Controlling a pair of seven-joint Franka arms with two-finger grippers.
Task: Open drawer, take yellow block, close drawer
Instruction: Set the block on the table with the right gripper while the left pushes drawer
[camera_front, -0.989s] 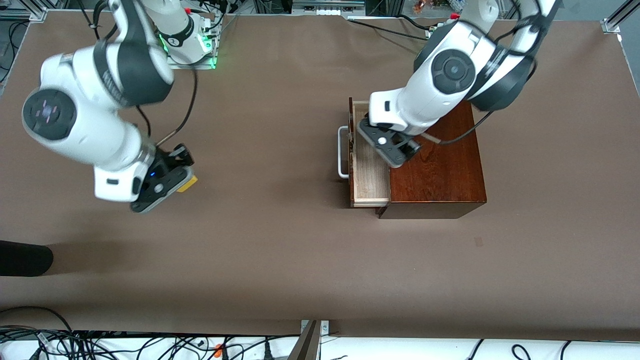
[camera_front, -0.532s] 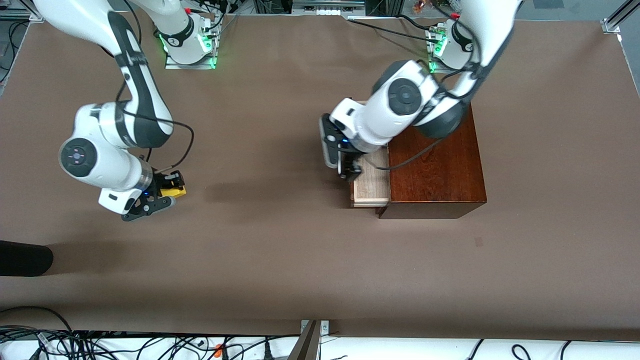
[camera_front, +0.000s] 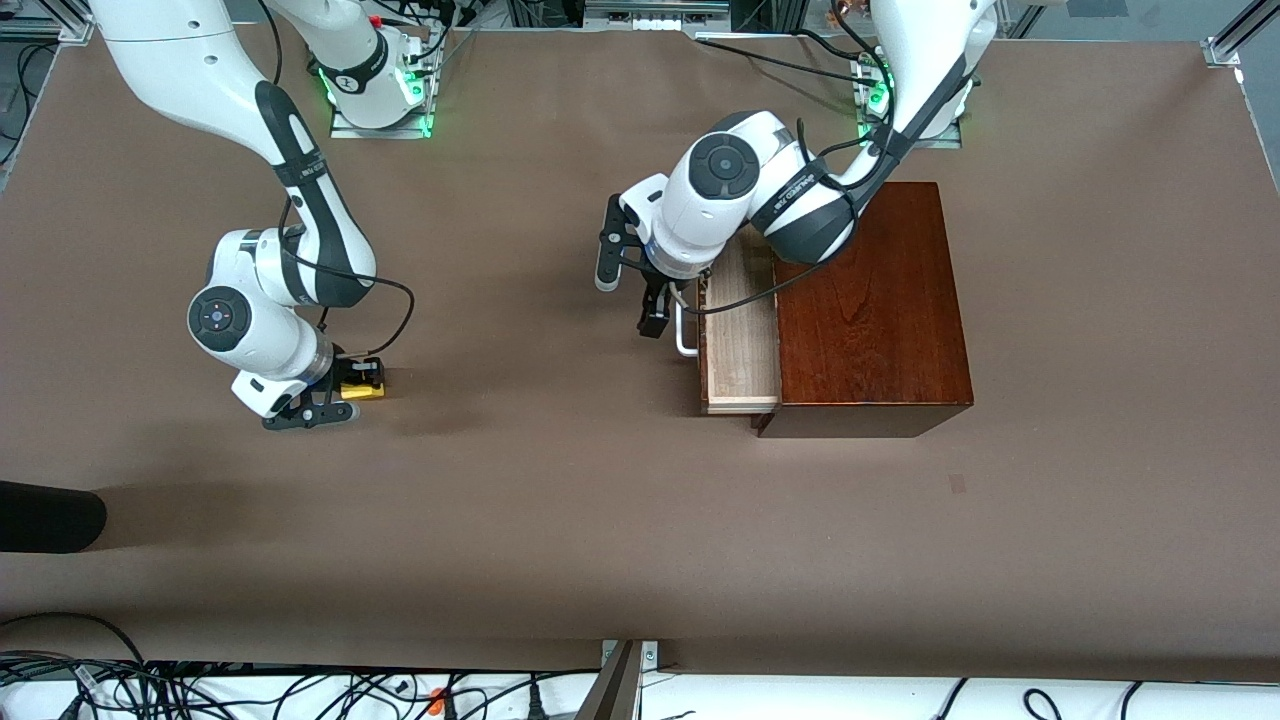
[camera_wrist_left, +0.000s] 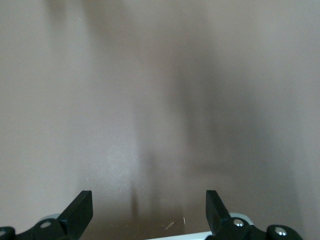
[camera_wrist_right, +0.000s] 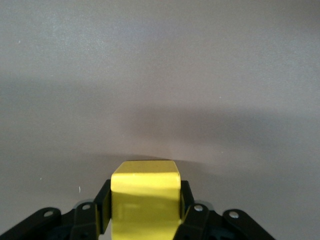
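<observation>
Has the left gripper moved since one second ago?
Yes. The left gripper has moved off the pale light-wood drawer to the table in front of its white U-shaped bar handle, jaws open.

White arms, black joints, cables

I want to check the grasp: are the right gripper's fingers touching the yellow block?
Touching. In the right wrist view, the right gripper has a black finger pressed against each side of the yellow block, no gap showing.
</observation>
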